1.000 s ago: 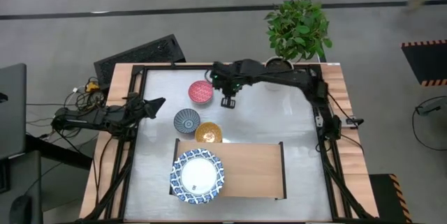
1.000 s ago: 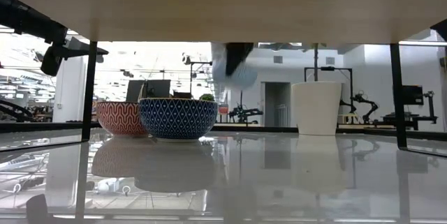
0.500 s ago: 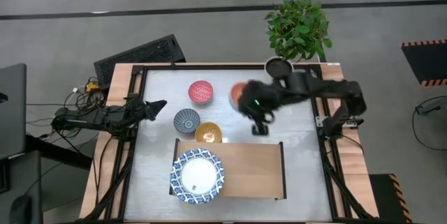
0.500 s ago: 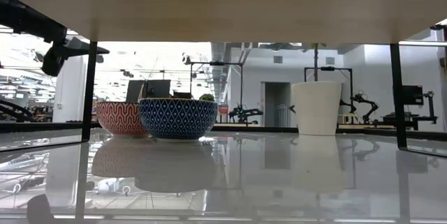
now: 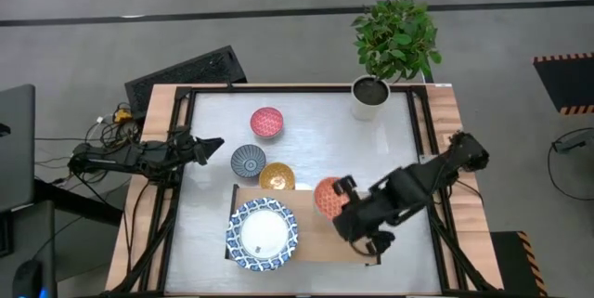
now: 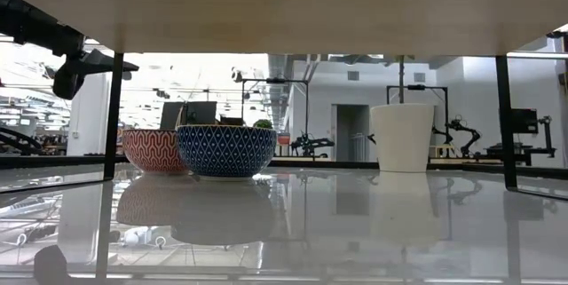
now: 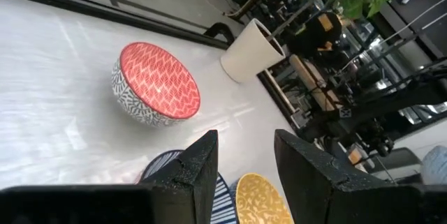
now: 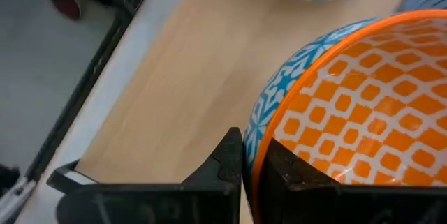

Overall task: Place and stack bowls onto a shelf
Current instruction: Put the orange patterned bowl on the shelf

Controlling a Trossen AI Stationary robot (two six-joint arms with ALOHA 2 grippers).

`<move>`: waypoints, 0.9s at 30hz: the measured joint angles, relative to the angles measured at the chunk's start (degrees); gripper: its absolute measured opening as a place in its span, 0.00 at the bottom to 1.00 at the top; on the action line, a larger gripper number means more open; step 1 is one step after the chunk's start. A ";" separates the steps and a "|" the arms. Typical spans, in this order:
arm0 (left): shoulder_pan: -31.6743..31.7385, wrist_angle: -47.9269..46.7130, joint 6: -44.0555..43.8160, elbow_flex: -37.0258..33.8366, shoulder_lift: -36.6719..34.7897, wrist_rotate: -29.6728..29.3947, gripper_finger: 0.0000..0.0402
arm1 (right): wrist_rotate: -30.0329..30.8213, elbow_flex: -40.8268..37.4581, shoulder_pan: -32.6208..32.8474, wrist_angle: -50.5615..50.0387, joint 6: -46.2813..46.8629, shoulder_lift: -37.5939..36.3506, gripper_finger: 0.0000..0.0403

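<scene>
I see the orange bowl (image 8: 349, 105) filling the right side of the right wrist picture: an orange rim, an inside of orange squares on white, an outside patterned blue and white. The right gripper (image 8: 246, 161) pinches its rim, one finger (image 8: 225, 160) outside the wall and the other inside. In the high view this bowl (image 5: 328, 196) sits left of the right gripper (image 5: 357, 219), over the middle of the shelf (image 5: 325, 242), which lies in the lower centre of the frame. I cannot tell whether the bowl touches the board.

On the left end of the shelf I see the large blue-and-white bowl (image 5: 263, 233) with its white inside. Just above the shelf's upper left corner sits the yellow bowl (image 5: 277, 177), with the dark blue-grey bowl (image 5: 248, 161) up and to its left, and the pink-red bowl (image 5: 266, 122) higher still, near the table's top centre. The plant pot (image 5: 368, 97) stands at the upper right of the table (image 5: 390, 149).

The left gripper (image 5: 209, 145) waits at the left edge of the table, its fingers spread apart; in its wrist picture I look between them at the yellow bowl and the edge of the dark blue-grey bowl.
</scene>
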 joint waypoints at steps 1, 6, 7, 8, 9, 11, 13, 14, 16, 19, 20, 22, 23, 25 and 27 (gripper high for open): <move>0.00 -0.05 -0.01 0.00 0.00 -0.01 0.32 | 0.02 -0.08 1.19 -0.47 0.02 0.31 0.10; 0.02 -1.29 -0.08 0.00 0.00 -0.05 0.32 | 1.40 -0.03 4.03 -2.59 -1.24 4.77 0.10; 0.02 -1.35 -0.08 0.00 -0.02 -0.03 0.32 | 1.57 -0.04 4.19 -2.92 -1.82 5.77 0.10; 0.02 -1.65 -0.09 0.00 -0.02 -0.01 0.32 | 1.53 -0.04 4.26 -3.09 -2.53 6.42 0.10; 0.02 -2.03 -0.22 0.00 -0.03 0.16 0.32 | 1.51 -0.04 4.54 -3.31 -3.12 6.60 0.10; 0.02 -2.50 -0.93 0.00 -0.04 0.75 0.32 | 1.90 -0.01 5.37 -3.49 -3.46 7.04 0.10; 0.02 -2.76 -1.13 0.00 -0.04 1.00 0.32 | 1.98 0.11 5.15 -4.69 -3.45 7.85 0.10; 0.02 -2.72 -1.17 0.00 -0.04 1.17 0.32 | 1.81 0.06 5.46 -5.14 -3.28 8.08 0.10; 0.02 -2.63 -1.17 0.00 -0.07 1.17 0.32 | 1.64 -0.02 5.75 -5.70 -3.00 8.54 0.10; 0.02 -2.68 -1.25 0.00 -0.04 1.19 0.32 | 1.65 0.00 5.96 -5.84 -3.20 8.53 0.10; 0.02 -2.68 -1.34 0.00 -0.06 1.17 0.32 | 1.68 0.00 6.19 -5.62 -3.22 8.55 0.10; 0.02 -2.68 -1.50 0.00 -0.04 1.17 0.32 | 1.64 0.00 6.33 -5.36 -3.05 8.55 0.10; 0.02 -2.68 -1.50 0.00 -0.05 1.16 0.32 | 1.65 0.00 6.38 -5.42 -3.05 8.55 0.10; 0.02 -2.68 -1.50 0.00 -0.04 1.15 0.32 | 1.59 0.00 6.39 -5.51 -3.04 8.55 0.10; 0.02 -2.73 -1.50 0.00 -0.04 1.13 0.32 | 1.41 0.00 6.38 -5.26 -3.04 8.55 0.10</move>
